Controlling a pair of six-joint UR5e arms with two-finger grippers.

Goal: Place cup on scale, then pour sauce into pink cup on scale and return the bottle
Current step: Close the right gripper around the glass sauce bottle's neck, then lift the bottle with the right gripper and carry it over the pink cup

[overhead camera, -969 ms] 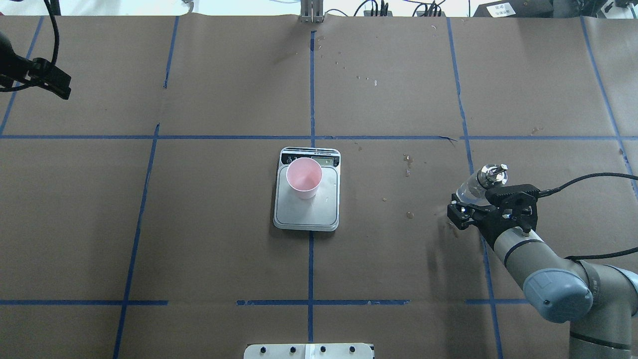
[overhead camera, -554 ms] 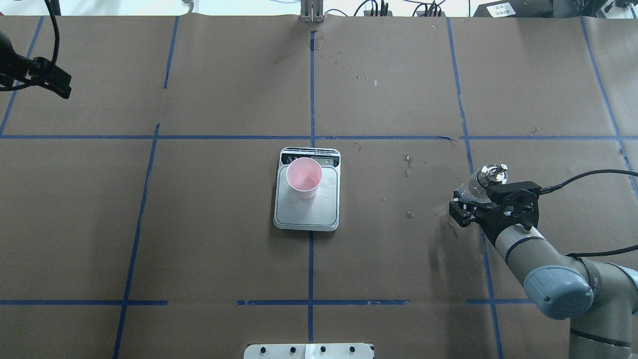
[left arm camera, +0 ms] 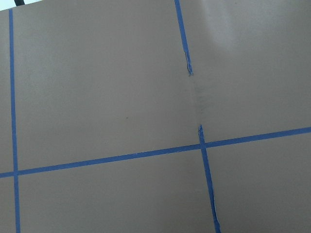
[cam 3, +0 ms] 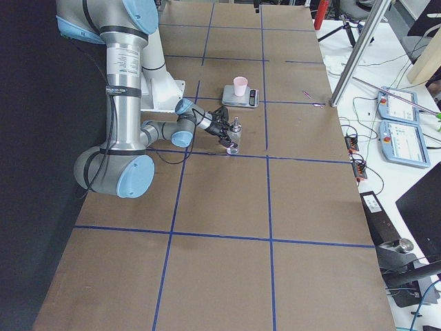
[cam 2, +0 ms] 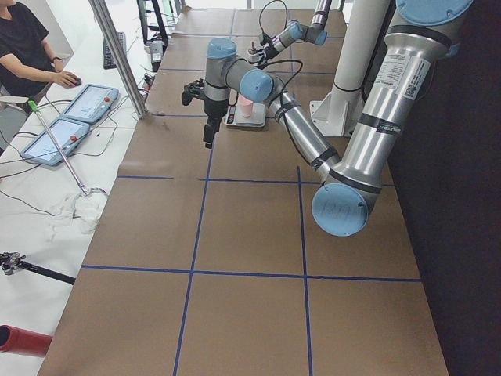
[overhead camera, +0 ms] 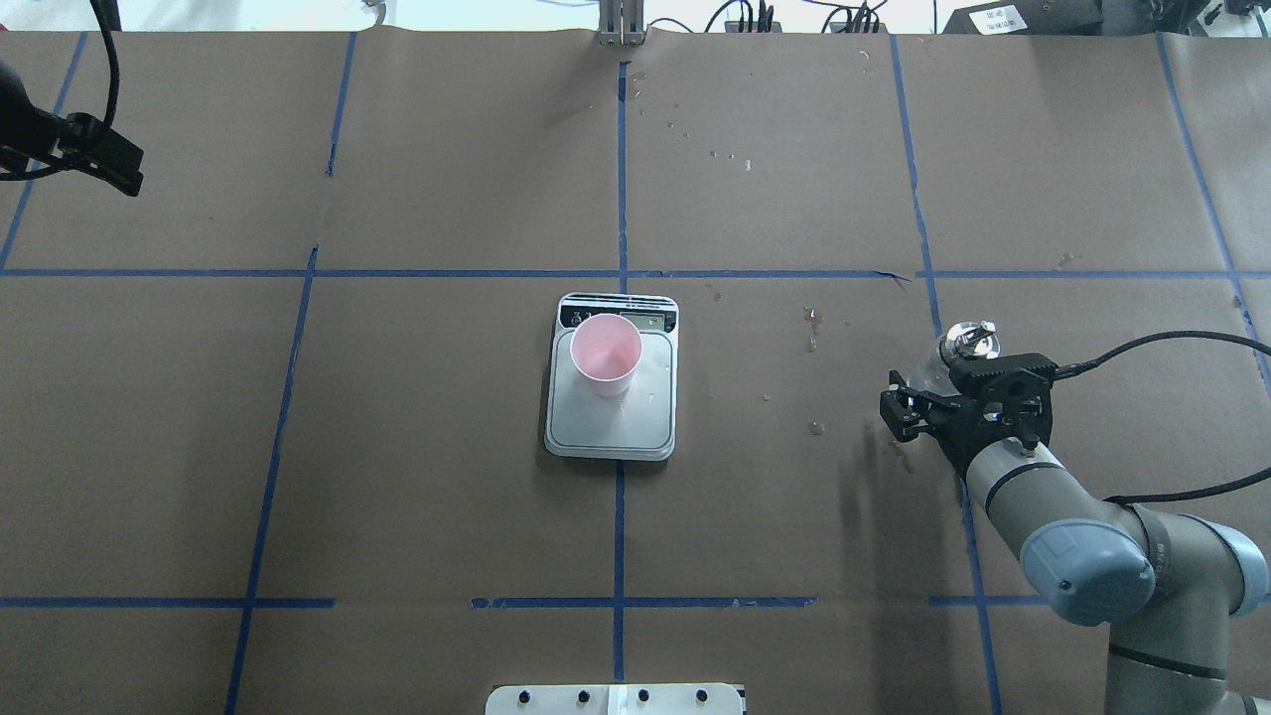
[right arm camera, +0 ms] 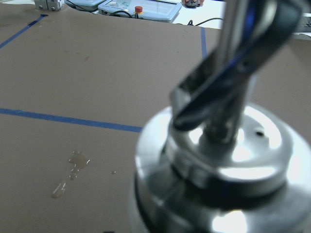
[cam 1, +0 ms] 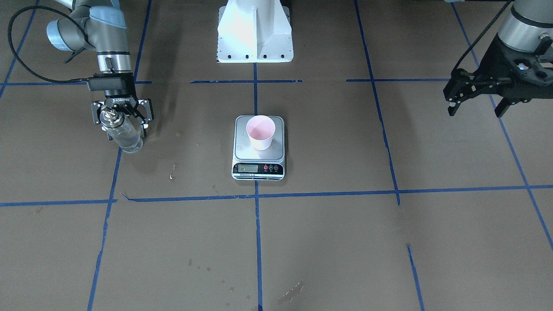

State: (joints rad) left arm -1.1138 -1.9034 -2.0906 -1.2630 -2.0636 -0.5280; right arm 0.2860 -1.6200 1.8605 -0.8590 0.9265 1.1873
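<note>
The pink cup (overhead camera: 606, 353) stands upright on the steel scale (overhead camera: 611, 427) at the table's middle; both also show in the front view, cup (cam 1: 260, 131) on scale (cam 1: 242, 151). I cannot tell if liquid is in the cup. My right gripper (overhead camera: 918, 397) is starting to close around the clear glass bottle (overhead camera: 965, 343) far to the right of the scale, low over the paper by a blue tape line (cam 1: 124, 137). Its metal collar and spout fill the right wrist view (right arm camera: 218, 165). My left gripper (cam 1: 475, 108) is open and empty, hovering far to the scale's other side.
Brown paper with blue tape lines covers the table. Small wet spots lie between the scale and the bottle (overhead camera: 812, 328), also in the right wrist view (right arm camera: 73, 162). The robot's white base (cam 1: 254, 30) is behind the scale. An operator (cam 2: 23, 47) sits at the far end.
My right gripper has shifted a little to the left and farther away in the overhead view, moving the bottle with it. The left arm, cup and scale have not moved.
</note>
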